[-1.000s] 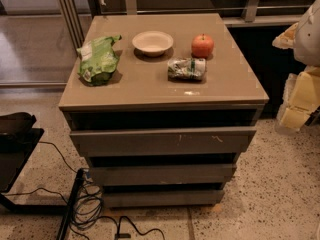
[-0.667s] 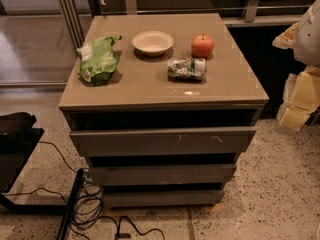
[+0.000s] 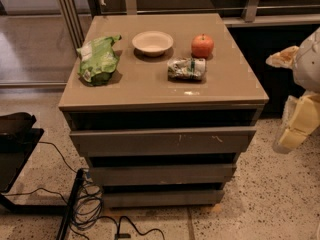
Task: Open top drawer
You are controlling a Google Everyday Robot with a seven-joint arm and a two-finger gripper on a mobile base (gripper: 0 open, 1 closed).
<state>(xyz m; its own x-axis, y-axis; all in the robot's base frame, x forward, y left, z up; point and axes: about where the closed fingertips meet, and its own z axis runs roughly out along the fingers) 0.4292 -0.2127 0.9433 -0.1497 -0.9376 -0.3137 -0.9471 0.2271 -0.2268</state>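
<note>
I cannot tell from my feed whether the gripper (image 3: pixel 299 126) is open or closed, or whether it has hold of anything. It shows as a pale yellow shape at the far right edge, hanging under a bulkier white part of the arm (image 3: pixel 307 64). It sits beside the right side of the cabinet, about level with the top drawer (image 3: pixel 150 141) but apart from it, with speckled floor (image 3: pixel 270 194) showing between them. The top drawer is the widest and tallest grey-brown front, directly under the surface (image 3: pixel 150 86), with a dark gap between its upper edge and the slab. A few small pale scratches (image 3: pixel 216 138) mark it near its right end, and none of its inside shows. I cannot tell whether it is fully closed or pulled out slightly. Below it are two shorter, narrower grey fronts, the middle drawer (image 3: pixel 160 174) and the bottom drawer (image 3: pixel 160 198), each set further back than the one above. On the surface a green bag (image 3: pixel 98 59) lies at the left. A pale bowl (image 3: pixel 152 42) stands near the back centre, and a red-orange fruit (image 3: pixel 202 45) is to its right. A crumpled packet (image 3: pixel 186 68) lies just in front of the fruit. On the floor to the cabinet's left, black cables (image 3: pixel 90 209) are tangled beside a dark stand (image 3: pixel 15 144).
</note>
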